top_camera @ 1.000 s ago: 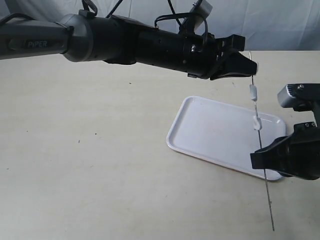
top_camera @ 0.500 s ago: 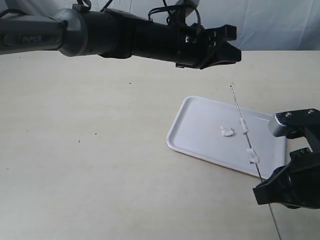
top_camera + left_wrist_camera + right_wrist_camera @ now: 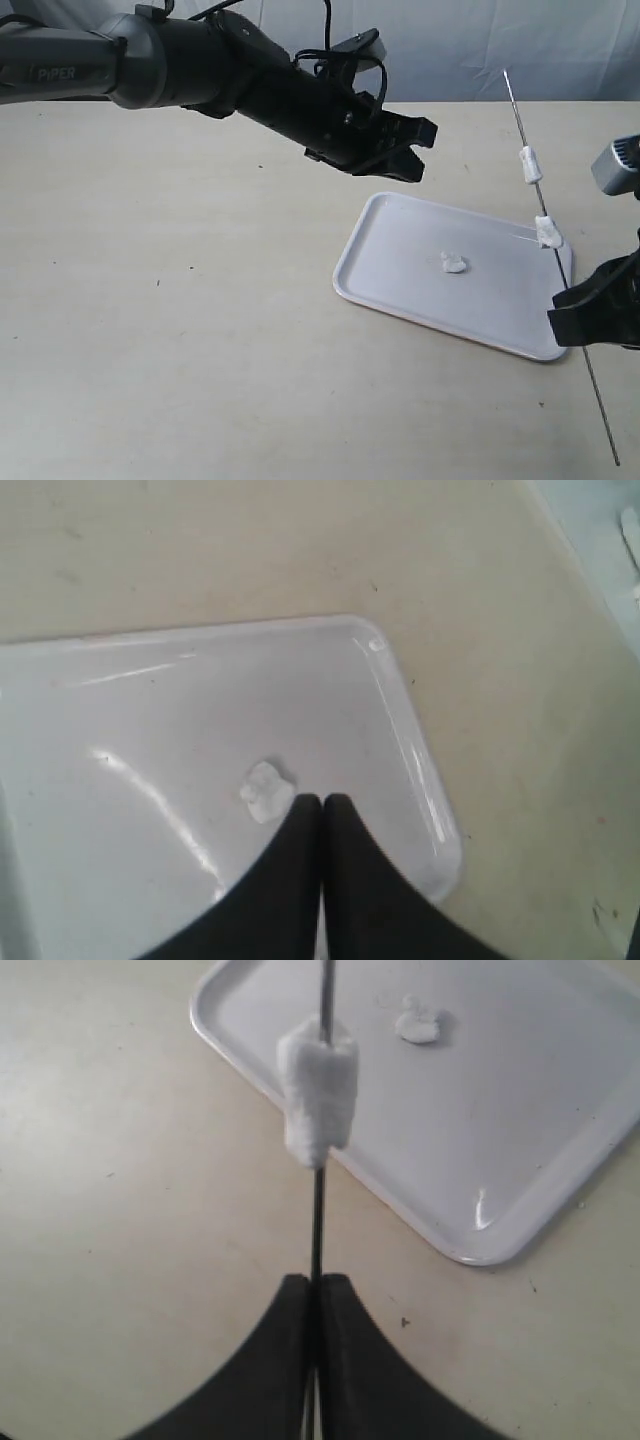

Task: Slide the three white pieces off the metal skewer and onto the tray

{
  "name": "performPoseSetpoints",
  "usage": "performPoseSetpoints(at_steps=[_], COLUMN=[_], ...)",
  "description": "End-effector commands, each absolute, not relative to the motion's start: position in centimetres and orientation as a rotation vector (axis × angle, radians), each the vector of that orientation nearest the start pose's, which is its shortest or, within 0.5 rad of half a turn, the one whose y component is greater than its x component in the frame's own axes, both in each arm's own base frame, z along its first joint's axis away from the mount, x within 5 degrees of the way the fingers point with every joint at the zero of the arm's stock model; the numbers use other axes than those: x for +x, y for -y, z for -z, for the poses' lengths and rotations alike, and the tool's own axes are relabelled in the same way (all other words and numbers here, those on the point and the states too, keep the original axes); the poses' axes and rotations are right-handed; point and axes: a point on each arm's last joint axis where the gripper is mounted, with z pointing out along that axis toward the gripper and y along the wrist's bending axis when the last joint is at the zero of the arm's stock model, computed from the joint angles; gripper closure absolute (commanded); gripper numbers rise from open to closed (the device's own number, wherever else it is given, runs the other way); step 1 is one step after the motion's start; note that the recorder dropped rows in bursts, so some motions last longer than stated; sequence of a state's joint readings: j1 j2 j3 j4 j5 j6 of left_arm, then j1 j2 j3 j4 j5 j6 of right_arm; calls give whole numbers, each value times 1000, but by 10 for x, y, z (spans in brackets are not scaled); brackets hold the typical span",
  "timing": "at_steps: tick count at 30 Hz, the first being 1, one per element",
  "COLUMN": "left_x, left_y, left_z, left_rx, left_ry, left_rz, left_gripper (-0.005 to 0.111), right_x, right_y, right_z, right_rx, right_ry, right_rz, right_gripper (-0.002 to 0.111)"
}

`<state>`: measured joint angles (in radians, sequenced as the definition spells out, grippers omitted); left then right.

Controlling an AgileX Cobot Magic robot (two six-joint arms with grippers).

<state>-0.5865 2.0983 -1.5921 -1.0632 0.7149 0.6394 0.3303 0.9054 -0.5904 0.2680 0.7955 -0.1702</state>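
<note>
The thin metal skewer [image 3: 560,270] stands tilted over the right end of the white tray [image 3: 400,290], held by my right gripper [image 3: 573,322], which is shut on it. Two white pieces stay threaded on it: one higher up [image 3: 530,165], one lower [image 3: 547,232]. In the right wrist view the skewer [image 3: 317,1230] runs up from the gripper [image 3: 316,1280] through a white piece [image 3: 318,1090]. A third white piece [image 3: 453,263] lies on the tray's floor. My left gripper [image 3: 413,150] hovers above the tray's far left corner, shut and empty; its wrist view shows the loose piece [image 3: 266,791] just beyond the gripper [image 3: 322,800].
The tray [image 3: 120,740] rests on a plain beige tabletop [image 3: 180,320]. A pale cloth backdrop [image 3: 560,50] hangs behind the table. The left arm [image 3: 200,70] stretches across the far side of the scene.
The left gripper has drawn back leftward and lowered toward the tray's far corner. The right gripper has swung the skewer up and to the right. The loose piece has stayed where it lay.
</note>
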Motion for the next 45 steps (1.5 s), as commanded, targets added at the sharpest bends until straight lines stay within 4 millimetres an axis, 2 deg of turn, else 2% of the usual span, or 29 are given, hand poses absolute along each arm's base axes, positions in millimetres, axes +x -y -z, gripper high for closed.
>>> performPoseSetpoints(at_steps=[1, 5, 8, 11, 18, 21, 26, 30, 36, 45], left_x=[345, 348, 346, 343, 333, 333, 331, 322, 304, 309], left_y=[304, 295, 296, 301, 305, 304, 306, 320, 345, 347], left_z=[-218, -224, -233, -242, -260, -263, -262, -264, -260, -248], left_rx=[752, 709, 691, 685, 830, 864, 818, 777, 804, 736], left_ry=[-2419, -2417, -2351, -2264, -1976, -1910, -1963, -1961, -2001, -2156], left_rz=[1264, 1405, 1567, 1698, 1903, 1906, 1945, 1990, 1931, 1785], left_gripper=[99, 78, 64, 58, 58, 58, 58, 59, 61, 61], right_x=[140, 139, 139, 140, 138, 137, 140, 145, 153, 154], right_y=[-65, -64, -64, -64, -65, -63, -55, -56, -60, -60], right_z=[-263, -262, -262, -262, -266, -266, -265, -263, -254, -253], right_rx=[-473, -478, -479, -473, -447, -426, -377, -372, -373, -375], right_ry=[-2533, -2552, -2550, -2537, -2518, -2526, -2531, -2524, -2578, -2580], right_rz=[-356, -347, -344, -344, -379, -358, -247, -248, -243, -240], right_gripper=[109, 109, 109, 109, 109, 109, 109, 109, 109, 109])
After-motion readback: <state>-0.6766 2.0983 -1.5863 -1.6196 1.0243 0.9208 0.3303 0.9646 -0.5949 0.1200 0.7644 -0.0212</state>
